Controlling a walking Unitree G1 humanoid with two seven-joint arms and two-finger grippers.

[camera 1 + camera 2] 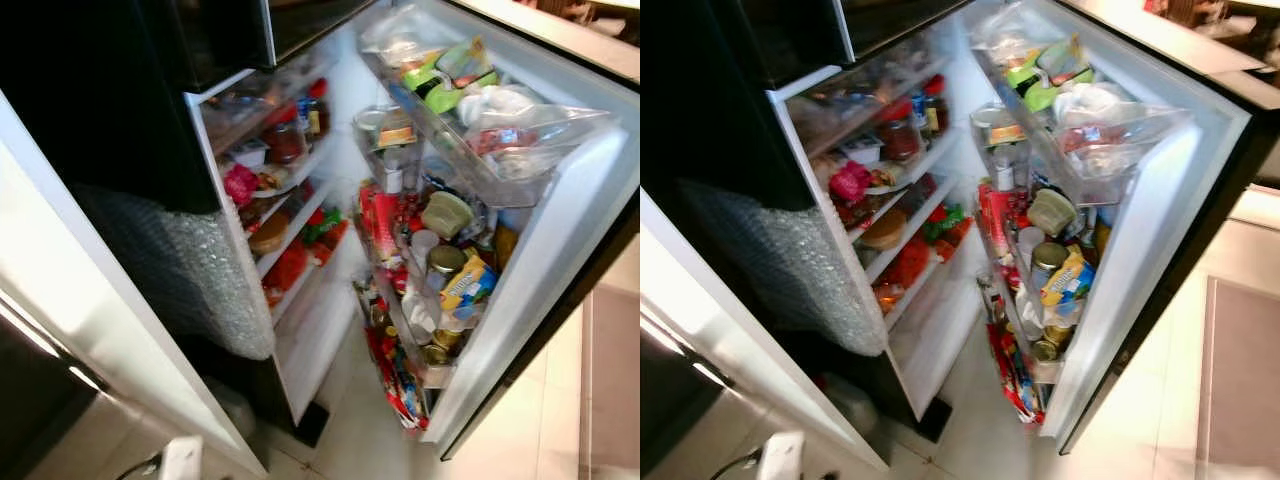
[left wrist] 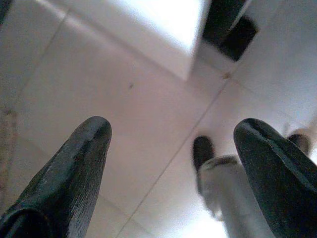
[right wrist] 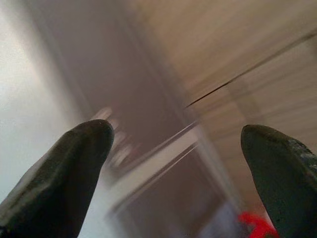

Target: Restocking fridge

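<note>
Left eye view, fridge door [image 1: 560, 260] swung wide, packed shelves [image 1: 290, 215], both grippers' fingers spread, empty.

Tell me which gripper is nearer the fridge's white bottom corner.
Left, likely: left gripper hangs over tiles facing the white corner; right gripper: view blurred, position unclear.

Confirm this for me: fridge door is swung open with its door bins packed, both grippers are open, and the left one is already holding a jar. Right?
Not quite. The left gripper holds nothing: the left wrist view shows its two black fingers spread apart over bare floor tiles. The rest stands: the fridge door is open, its door bins are packed, and the right gripper is open too.
</note>
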